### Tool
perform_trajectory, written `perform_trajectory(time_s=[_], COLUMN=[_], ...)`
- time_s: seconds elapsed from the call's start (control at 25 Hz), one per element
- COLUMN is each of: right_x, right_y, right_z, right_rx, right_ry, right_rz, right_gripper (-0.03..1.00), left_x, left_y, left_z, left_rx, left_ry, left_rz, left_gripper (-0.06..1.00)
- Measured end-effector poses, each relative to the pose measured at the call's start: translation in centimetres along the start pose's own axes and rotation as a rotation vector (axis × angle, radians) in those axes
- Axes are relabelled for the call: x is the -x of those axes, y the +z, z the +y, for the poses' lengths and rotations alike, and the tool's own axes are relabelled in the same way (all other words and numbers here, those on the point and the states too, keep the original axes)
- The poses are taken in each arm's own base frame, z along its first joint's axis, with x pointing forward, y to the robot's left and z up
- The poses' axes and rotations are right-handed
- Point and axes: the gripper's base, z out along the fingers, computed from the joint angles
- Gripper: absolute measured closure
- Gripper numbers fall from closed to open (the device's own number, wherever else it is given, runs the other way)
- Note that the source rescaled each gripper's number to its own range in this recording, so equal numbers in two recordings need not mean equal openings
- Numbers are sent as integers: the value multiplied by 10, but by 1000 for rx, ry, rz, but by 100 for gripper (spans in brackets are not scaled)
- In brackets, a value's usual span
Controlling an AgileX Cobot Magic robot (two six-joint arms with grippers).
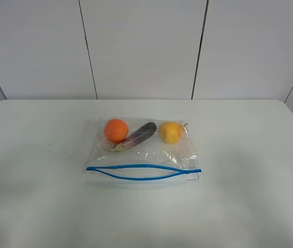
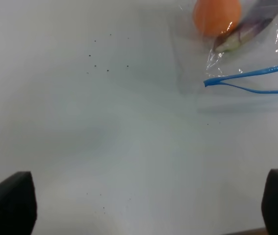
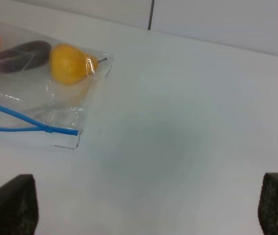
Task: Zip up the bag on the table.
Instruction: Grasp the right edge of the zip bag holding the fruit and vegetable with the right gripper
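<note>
The clear bag lies flat mid-table, with its blue zipper strip along the near edge. The two blue tracks bow apart over most of their length and meet near the right end. Inside are an orange, a purple eggplant and a yellow fruit. Neither gripper shows in the exterior high view. My left gripper is open and empty over bare table, away from the bag's left zipper end. My right gripper is open and empty, away from the bag's right corner.
White wall panels stand behind the table's far edge. A few small dark specks mark the tabletop left of the bag.
</note>
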Motion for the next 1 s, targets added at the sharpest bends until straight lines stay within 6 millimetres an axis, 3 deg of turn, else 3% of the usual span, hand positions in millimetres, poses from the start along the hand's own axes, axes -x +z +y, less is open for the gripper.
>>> perform_trajectory(time_s=[0.52, 0.64, 0.84, 1.0], right_x=[1, 9, 40, 58], right_y=[0, 1, 35, 90], right_z=[2, 5, 2, -4], right_rx=[20, 74, 144, 199], right_ry=[16, 53, 166, 234], right_rz=[-8, -8, 131, 323], right_gripper=[-3, -3, -3, -3], left_x=[0, 0, 0, 0], left_y=[0, 0, 0, 0], left_z=[0, 0, 0, 0], left_rx=[0, 0, 0, 0], left_ry=[0, 0, 0, 0], left_rz=[0, 0, 0, 0], left_gripper=[-6, -6, -6, -6])
